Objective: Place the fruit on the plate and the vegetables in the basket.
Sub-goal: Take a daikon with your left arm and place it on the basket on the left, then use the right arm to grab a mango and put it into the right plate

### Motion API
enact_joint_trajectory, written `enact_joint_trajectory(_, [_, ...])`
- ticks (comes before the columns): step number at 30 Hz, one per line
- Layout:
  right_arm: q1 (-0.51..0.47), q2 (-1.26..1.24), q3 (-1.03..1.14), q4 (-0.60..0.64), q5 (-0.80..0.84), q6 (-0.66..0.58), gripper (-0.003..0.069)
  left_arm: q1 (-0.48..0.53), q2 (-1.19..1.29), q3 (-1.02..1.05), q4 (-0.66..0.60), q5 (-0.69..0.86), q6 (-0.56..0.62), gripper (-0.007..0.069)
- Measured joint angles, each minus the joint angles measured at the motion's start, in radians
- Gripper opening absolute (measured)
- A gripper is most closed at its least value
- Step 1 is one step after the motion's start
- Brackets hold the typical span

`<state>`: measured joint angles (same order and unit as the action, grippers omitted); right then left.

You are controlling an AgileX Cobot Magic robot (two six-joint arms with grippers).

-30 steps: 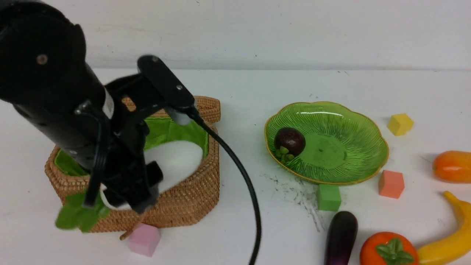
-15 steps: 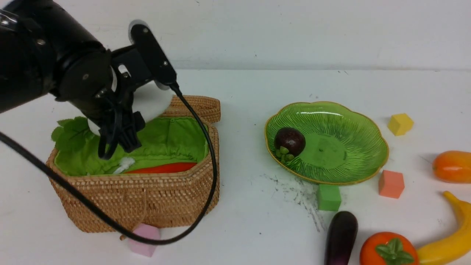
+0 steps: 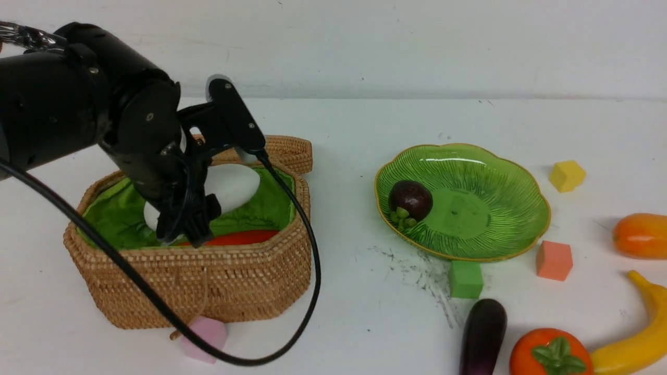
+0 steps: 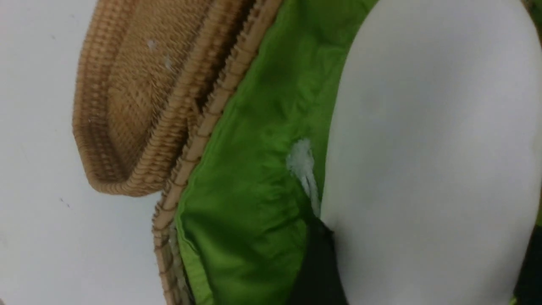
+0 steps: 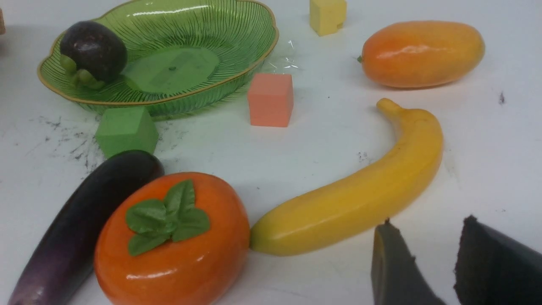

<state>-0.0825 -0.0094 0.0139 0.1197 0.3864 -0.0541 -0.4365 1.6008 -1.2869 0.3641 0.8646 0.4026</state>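
My left gripper (image 3: 190,221) hangs over the open wicker basket (image 3: 234,281), shut on the white radish (image 3: 234,185), which fills the gap between its dark fingers (image 4: 313,262). A red chili (image 3: 245,238) lies inside the basket. The green plate (image 3: 500,172) holds the maroon mangosteen (image 3: 410,200). On the table near the right lie the eggplant (image 3: 483,336), the orange tomato-like piece (image 3: 550,354), the banana (image 3: 635,333) and the mango (image 3: 641,235). My right gripper (image 5: 427,226) is open and holds nothing, just beside the banana (image 5: 360,195).
The basket lid (image 3: 281,148) lies folded back behind the basket. Foam cubes stand about: yellow (image 3: 567,175), salmon (image 3: 554,260), green (image 3: 465,279) by the plate, and pink (image 3: 206,338) at the basket's front. A black cable (image 3: 307,291) loops past the basket's right side.
My left gripper carried the radish from low at the basket's front, up above it, then down into its opening. Everything on the right stayed still.
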Motion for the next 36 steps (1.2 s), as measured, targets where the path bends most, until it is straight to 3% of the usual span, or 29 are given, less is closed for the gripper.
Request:
enact_joint_trajectory(5, [0.0,0.0,0.0,0.0,0.0,0.0,0.0244,0.0,-0.039,0.0,-0.02,0.042,0.001,0.0658])
enact_joint_trajectory(10, [0.0,0.0,0.0,0.0,0.0,0.0,0.0244,0.0,-0.135,0.0,-0.075,0.098,0.001,0.0641])
enact_joint_trajectory(14, [0.0,0.0,0.0,0.0,0.0,0.0,0.0244,0.0,-0.244,0.0,-0.13,0.135,-0.003,0.0541])
enact_joint_trajectory(18, [0.0,0.0,0.0,0.0,0.0,0.0,0.0244,0.0,-0.383,0.0,-0.168,0.171,-0.044,0.034])
enact_joint_trajectory(19, [0.0,0.0,0.0,0.0,0.0,0.0,0.0244,0.0,-0.389,0.0,-0.17,0.173,-0.047,0.0327])
enact_joint_trajectory(20, [0.0,0.0,0.0,0.0,0.0,0.0,0.0244,0.0,-0.442,0.004,-0.186,0.191,-0.078,0.0223])
enact_joint_trajectory(22, [0.0,0.0,0.0,0.0,0.0,0.0,0.0244,0.0,-0.51,0.03,-0.21,0.214,-0.132,0.0089])
enact_joint_trajectory(23, [0.0,0.0,0.0,0.0,0.0,0.0,0.0244,0.0,-0.518,0.038,-0.211,0.217,-0.143,0.0076])
enact_joint_trajectory(24, [0.0,0.0,0.0,0.0,0.0,0.0,0.0244,0.0,-0.575,0.08,-0.225,0.239,-0.182,0.0001])
enact_joint_trajectory(30, [0.0,0.0,0.0,0.0,0.0,0.0,0.0244,0.0,-0.825,0.29,-0.264,0.271,-0.311,-0.0013])
enact_joint_trajectory(36, [0.0,0.0,0.0,0.0,0.0,0.0,0.0244,0.0,-1.049,0.539,-0.404,0.219,-0.485,-0.0013])
